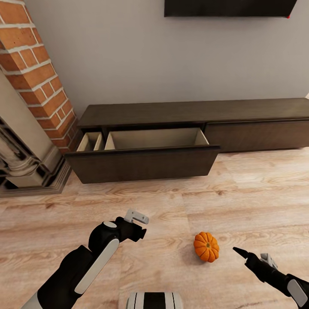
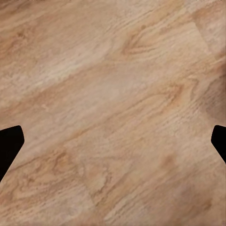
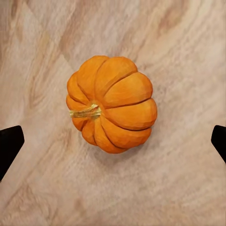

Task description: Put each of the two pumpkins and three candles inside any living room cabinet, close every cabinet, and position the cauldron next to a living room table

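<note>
Here, in the head view, a long low dark-brown cabinet [image 1: 193,113] runs along the grey wall, its left drawer [image 1: 146,161] pulled out to show a pale beige interior with a narrow compartment at its left end; nothing can be seen lying in it. At ten o'clock of the picture stands a red brick column [image 1: 36,68], with the beige stone fireplace [image 1: 21,159] below it. A dark screen [image 1: 229,7] hangs on the wall at one o'clock. On the wood floor [image 1: 171,206] a small orange pumpkin [image 1: 206,246] sits upright at about five o'clock from the picture's centre, well apart from the cabinet. The left gripper [image 1: 138,223] hovers at seven o'clock, the right gripper [image 1: 253,257] just beside the pumpkin at four o'clock, apart from it.

In the left wrist view, the two dark fingertips [image 2: 10,146] stand at opposite edges, spread wide over bare floor.

In the right wrist view, the pumpkin [image 3: 113,110] sits midway between widely parted fingertips [image 3: 10,143], untouched, its yellowish stem [image 3: 87,112] pointing toward nine o'clock.
</note>
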